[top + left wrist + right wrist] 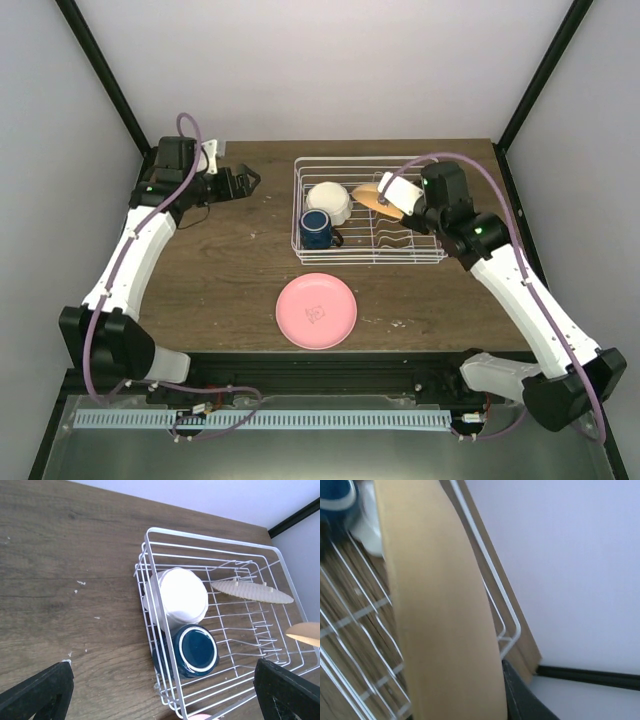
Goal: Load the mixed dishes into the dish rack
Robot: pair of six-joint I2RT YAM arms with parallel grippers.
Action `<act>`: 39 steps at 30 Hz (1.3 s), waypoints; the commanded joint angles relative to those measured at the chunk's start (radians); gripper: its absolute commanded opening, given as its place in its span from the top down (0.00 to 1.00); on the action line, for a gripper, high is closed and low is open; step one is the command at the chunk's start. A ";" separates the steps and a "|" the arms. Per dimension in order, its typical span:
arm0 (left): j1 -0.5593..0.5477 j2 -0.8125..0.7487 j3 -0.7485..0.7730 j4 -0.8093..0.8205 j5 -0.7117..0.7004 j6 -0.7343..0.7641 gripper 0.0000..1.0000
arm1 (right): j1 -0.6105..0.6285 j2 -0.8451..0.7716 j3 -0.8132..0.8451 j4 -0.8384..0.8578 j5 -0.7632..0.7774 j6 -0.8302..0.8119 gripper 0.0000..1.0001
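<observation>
Orange plate (366,197) clamped in my right gripper (392,207), tilted over rack (335,160) at far edge, right of centre | bowl (328,203), mug (316,228) inside rack's left end | pink plate (316,311) flat by near edge, centre | left gripper (252,180) spread, empty, far-left

Left end effector (253,180) spread, right (393,198) clenched
</observation>
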 commanded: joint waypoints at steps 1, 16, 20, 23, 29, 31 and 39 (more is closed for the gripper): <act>0.007 0.051 -0.004 0.043 0.044 -0.006 0.00 | 0.006 -0.035 -0.069 0.093 0.161 -0.256 0.99; 0.019 0.143 0.011 0.079 0.063 -0.003 0.00 | 0.008 -0.028 -0.359 0.562 0.253 -0.548 0.99; 0.021 0.156 0.015 0.081 0.059 -0.001 0.00 | 0.008 0.006 -0.398 0.664 0.246 -0.585 0.99; 0.022 0.164 0.015 0.081 0.059 0.002 0.00 | 0.008 0.036 -0.392 0.668 0.224 -0.577 0.99; 0.029 0.178 0.019 0.081 0.063 0.002 0.00 | 0.008 0.089 -0.394 0.686 0.201 -0.562 0.99; 0.031 0.183 0.021 0.081 0.065 0.003 0.00 | 0.008 0.102 -0.399 0.695 0.197 -0.559 0.99; 0.035 0.207 0.038 0.081 0.078 0.002 0.00 | 0.008 0.140 -0.447 0.776 0.218 -0.574 0.99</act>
